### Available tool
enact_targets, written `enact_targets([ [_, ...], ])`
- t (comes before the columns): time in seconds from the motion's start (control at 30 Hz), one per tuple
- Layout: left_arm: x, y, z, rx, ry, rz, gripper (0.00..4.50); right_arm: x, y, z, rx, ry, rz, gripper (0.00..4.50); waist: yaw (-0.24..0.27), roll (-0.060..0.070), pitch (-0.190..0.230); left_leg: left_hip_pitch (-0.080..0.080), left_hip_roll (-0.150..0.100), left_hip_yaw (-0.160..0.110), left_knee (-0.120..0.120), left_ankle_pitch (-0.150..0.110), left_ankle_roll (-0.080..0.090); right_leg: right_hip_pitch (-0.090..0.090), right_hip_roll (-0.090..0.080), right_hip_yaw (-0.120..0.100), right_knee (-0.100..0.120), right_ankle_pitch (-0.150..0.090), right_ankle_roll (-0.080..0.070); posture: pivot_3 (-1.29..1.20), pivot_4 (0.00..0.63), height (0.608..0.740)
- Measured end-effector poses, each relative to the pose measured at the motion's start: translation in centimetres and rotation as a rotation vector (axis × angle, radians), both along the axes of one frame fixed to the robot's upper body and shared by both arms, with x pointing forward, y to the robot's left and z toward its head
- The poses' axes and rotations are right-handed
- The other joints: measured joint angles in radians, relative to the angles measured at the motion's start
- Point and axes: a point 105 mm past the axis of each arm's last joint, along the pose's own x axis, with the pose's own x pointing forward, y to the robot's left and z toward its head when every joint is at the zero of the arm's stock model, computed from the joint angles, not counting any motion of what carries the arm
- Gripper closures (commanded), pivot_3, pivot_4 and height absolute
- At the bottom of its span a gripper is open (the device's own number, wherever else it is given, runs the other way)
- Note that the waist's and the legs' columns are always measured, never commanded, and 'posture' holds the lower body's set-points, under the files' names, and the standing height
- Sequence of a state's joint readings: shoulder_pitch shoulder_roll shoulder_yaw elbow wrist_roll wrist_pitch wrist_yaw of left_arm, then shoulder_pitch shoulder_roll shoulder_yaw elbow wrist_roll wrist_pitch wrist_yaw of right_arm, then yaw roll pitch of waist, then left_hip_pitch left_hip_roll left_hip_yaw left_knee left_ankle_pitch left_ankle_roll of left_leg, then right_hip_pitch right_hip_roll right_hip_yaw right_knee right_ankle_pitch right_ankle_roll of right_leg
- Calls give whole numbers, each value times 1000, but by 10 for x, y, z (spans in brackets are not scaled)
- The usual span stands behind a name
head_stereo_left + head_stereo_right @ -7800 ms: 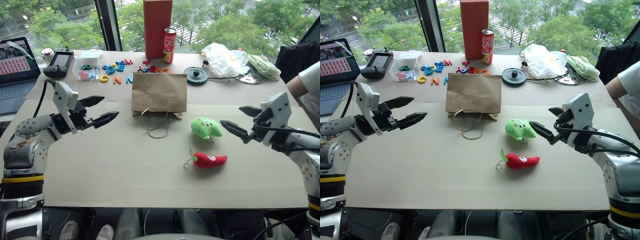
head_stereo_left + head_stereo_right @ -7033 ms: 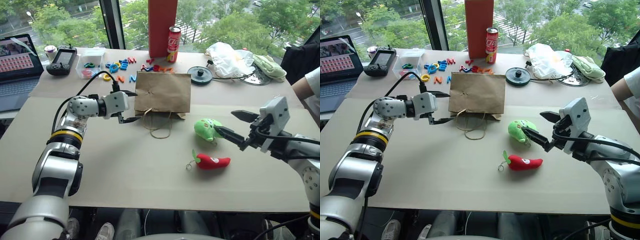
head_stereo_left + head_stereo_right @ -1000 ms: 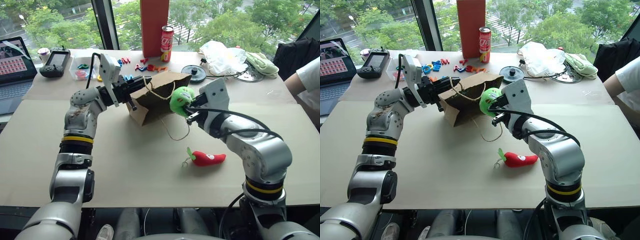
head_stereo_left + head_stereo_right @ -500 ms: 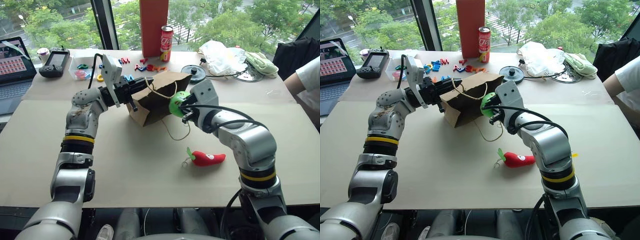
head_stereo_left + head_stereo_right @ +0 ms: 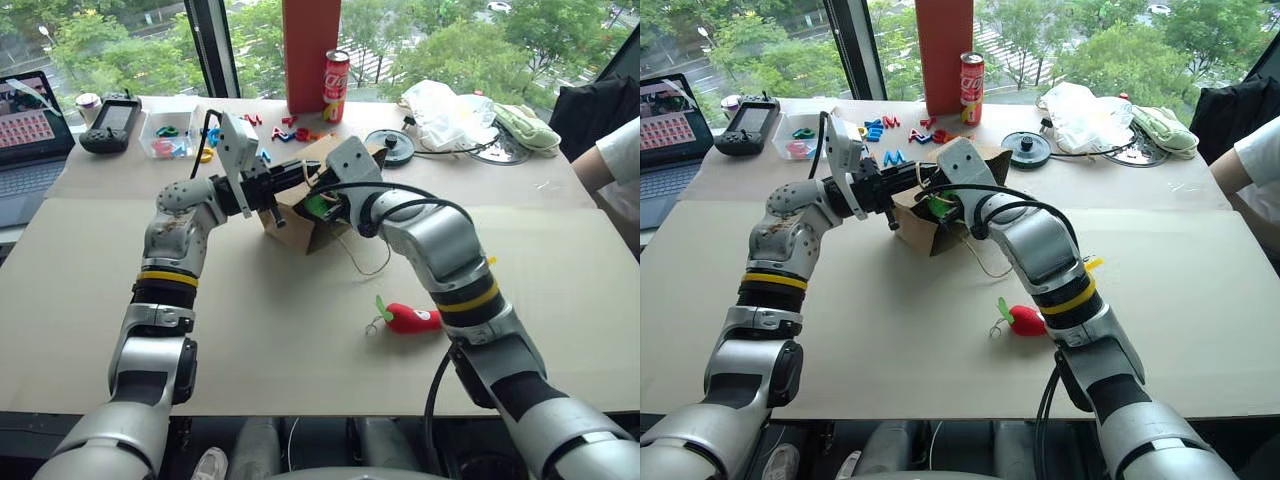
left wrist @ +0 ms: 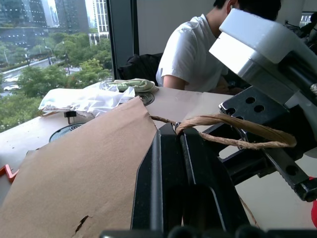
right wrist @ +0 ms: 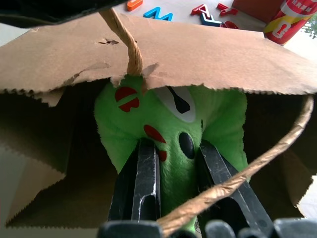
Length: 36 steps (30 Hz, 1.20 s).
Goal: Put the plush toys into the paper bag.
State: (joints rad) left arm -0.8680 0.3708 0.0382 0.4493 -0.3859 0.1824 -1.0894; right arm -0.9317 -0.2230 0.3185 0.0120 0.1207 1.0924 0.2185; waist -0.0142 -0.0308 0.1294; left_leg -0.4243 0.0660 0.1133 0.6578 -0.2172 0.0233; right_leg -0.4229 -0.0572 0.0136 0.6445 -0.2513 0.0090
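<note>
On a broad beige counter (image 5: 250, 330) by a window, a brown paper bag (image 5: 300, 215) lies tipped with its mouth toward the robot's right arm. The left tool (image 5: 282, 185) is clamped flat on one cord handle (image 6: 233, 130), holding the mouth up. The right tool (image 7: 173, 163) reaches into the opening, its two black fingers (image 7: 143, 173) pinching the light-green plush creature (image 7: 173, 119), which sits just inside the rim under the paper flap. The red chili plush (image 5: 408, 317) lies alone on the counter, nearer the robot and well apart from the bag. Behind the bag stand a tall red-orange box (image 5: 312, 50) and a soda can (image 5: 335, 85).
</note>
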Motion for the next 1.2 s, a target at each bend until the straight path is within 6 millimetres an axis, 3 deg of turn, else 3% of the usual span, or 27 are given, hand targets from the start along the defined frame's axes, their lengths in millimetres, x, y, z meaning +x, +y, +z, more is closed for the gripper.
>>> enact_targets([
  [0.17,-1,-1,0,2,-1,-7,4500,17,-10,-12,9,-6,-113,3538,-1,0,0,0,0,0,0,0,0,0,0,0,0,0,0,0,150,739],
  [0.3,-1,-1,0,4,-1,-11,4500,24,-16,-2,88,-50,-183,3538,-2,0,0,0,0,0,-1,0,0,-1,0,0,0,0,0,0,150,739],
  [0.33,-1,-1,0,5,-1,-12,4500,25,-16,2,110,-59,-192,2980,-2,0,0,0,0,0,-1,0,0,-1,0,0,0,0,0,0,150,739],
  [0.57,-1,-1,-1,11,-1,-9,4500,24,-12,13,182,-81,-193,669,-4,1,0,0,1,0,-1,0,0,-1,0,0,0,0,0,0,150,739],
  [0.67,-1,-1,-1,11,-1,-9,4500,18,-11,24,212,-101,-173,669,-4,1,0,0,1,0,-1,0,0,-1,0,0,0,0,0,0,150,739],
  [0.8,0,0,-1,11,-2,-5,4500,4,-25,34,219,-114,-157,669,1,1,0,0,0,0,-1,0,0,0,0,0,0,0,0,0,150,739],
  [1.0,0,2,0,10,-3,6,4500,-21,-57,25,186,-62,-134,669,1,1,0,0,0,0,-1,0,0,0,0,0,-1,0,0,0,150,739],
  [1.2,0,0,0,9,-3,2,4500,-63,-81,12,92,8,-7,669,0,1,0,0,0,-1,-2,0,0,0,0,0,-3,0,0,0,150,739],
])
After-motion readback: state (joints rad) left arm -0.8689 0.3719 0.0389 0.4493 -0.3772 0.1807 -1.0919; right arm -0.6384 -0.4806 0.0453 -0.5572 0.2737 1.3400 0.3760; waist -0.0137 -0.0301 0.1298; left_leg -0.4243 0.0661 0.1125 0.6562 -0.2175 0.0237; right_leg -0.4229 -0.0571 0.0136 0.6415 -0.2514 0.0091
